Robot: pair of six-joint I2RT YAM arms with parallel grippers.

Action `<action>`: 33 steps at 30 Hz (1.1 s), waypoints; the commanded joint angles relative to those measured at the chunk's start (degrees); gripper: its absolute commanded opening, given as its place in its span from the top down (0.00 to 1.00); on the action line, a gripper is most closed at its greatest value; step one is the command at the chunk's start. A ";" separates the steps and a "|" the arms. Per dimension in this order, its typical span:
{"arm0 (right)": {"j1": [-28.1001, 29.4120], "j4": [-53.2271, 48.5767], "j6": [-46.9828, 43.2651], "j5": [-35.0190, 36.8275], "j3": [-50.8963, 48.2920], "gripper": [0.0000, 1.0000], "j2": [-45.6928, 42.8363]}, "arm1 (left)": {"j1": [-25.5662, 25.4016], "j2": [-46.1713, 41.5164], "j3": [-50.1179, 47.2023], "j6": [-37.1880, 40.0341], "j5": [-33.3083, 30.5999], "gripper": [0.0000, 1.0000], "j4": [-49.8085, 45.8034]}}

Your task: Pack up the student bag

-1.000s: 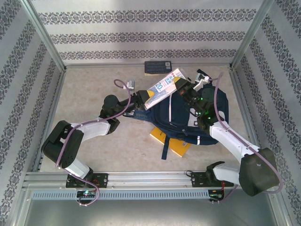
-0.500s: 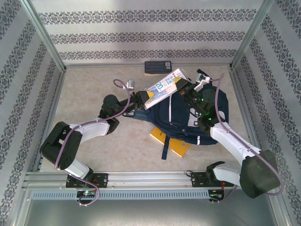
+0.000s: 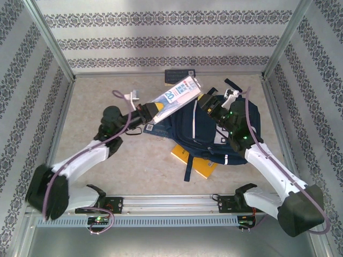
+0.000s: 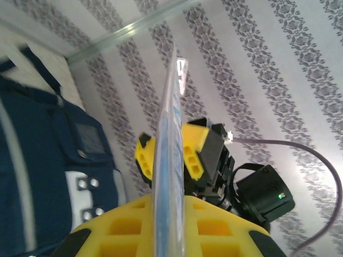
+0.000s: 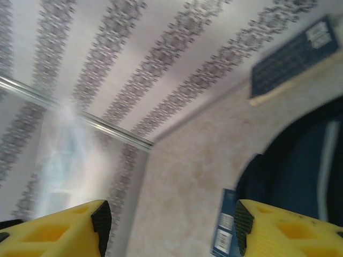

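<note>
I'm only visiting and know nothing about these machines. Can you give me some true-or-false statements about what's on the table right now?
1. The left pincer grips a thin booklet. True.
2. The right pincer is clamped on that booklet too. False: its jaws stand apart, off it.
3. The student bag lies on the table. True.
4. A yellow book sits on top of the bag. False: it pokes out from under the bag's near edge.
5. A dark flat item lies at the table's far edge. True.
</note>
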 commanded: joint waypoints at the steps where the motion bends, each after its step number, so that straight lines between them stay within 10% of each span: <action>1: 0.48 -15.75 -8.95 2.07 4.14 0.37 2.06 | 0.58 -9.91 4.18 17.45 -9.45 1.00 -29.04; 9: 0.69 -34.48 -16.28 -5.98 19.78 0.52 21.73 | 1.05 -15.70 10.31 30.82 -16.56 1.00 -53.95; 18: -0.26 -39.70 -17.20 -8.41 31.00 0.57 36.53 | 1.28 -18.24 7.69 38.33 -15.10 1.00 -52.31; 33: -2.45 -38.78 -19.39 -7.39 28.28 0.57 33.81 | 1.73 -16.04 8.47 39.27 -15.67 1.00 -55.21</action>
